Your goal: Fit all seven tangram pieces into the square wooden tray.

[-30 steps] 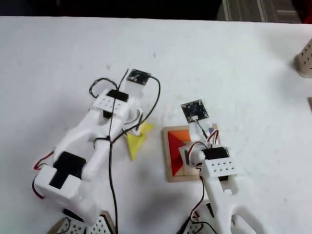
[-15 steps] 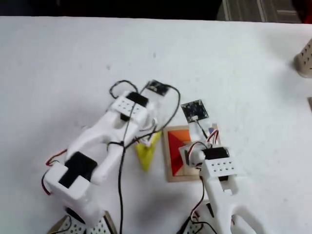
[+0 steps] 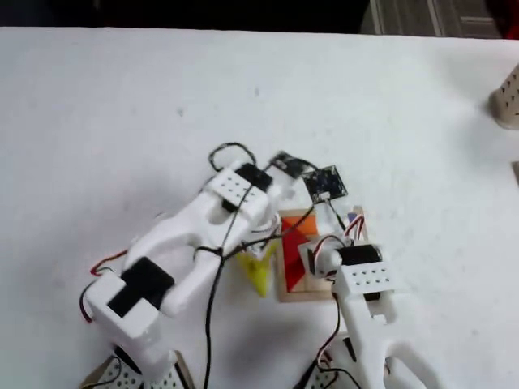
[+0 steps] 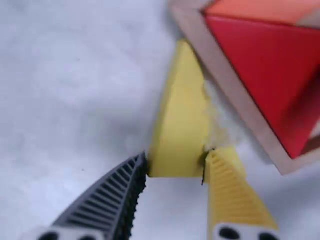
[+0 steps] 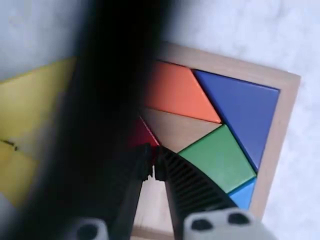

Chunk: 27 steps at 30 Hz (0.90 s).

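Note:
My left gripper [image 4: 175, 162] is shut on a yellow triangle [image 4: 182, 125], its dark and yellow fingers pinching the piece's wide end. The triangle [image 3: 258, 274] lies against the outer left rim of the square wooden tray [image 3: 308, 295], tip towards a tray corner [image 4: 225, 85]. Inside the tray lie a red piece [image 4: 265, 65], an orange piece [image 5: 175, 92], a blue piece [image 5: 245, 110] and a green piece [image 5: 215, 157], with a bare wooden gap [image 5: 172, 130] between them. My right gripper [image 5: 152, 162] hangs shut over the tray, holding nothing.
The left arm [image 3: 186, 243] slants from the near left towards the tray, its cables trailing. The right arm [image 3: 361, 279] stands over the tray's near right side. A pale perforated object [image 3: 507, 97] sits at the far right edge. A dark blur [image 5: 110, 100] crosses the right wrist view.
The left arm has swung right with the yellow triangle, from well left of the tray to its left rim. The right arm has stayed still.

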Motion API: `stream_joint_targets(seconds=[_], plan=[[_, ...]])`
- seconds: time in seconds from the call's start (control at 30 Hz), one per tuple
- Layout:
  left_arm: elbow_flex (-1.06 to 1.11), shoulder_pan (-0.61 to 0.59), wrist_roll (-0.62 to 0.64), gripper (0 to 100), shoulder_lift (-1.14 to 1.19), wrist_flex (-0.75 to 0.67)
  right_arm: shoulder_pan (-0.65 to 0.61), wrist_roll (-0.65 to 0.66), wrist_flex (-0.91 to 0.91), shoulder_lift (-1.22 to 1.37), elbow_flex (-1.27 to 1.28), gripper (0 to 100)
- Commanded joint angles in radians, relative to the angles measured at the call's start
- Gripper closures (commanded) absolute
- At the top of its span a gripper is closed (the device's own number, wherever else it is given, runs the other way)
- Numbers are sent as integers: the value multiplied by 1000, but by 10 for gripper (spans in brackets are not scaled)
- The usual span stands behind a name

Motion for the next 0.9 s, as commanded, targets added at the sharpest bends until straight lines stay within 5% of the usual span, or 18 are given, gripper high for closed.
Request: stream_joint_targets(seconds=[0.0,0.23,0.87], plan=[[-40,111,71,809,-10,28,12,9,-19,-30,-12,982],[-46,176,91,930,-8,23,12,9,-19,-30,-12,982],[-40,277,91,932,-4,-37,48,9,-39,-30,-14,982]])
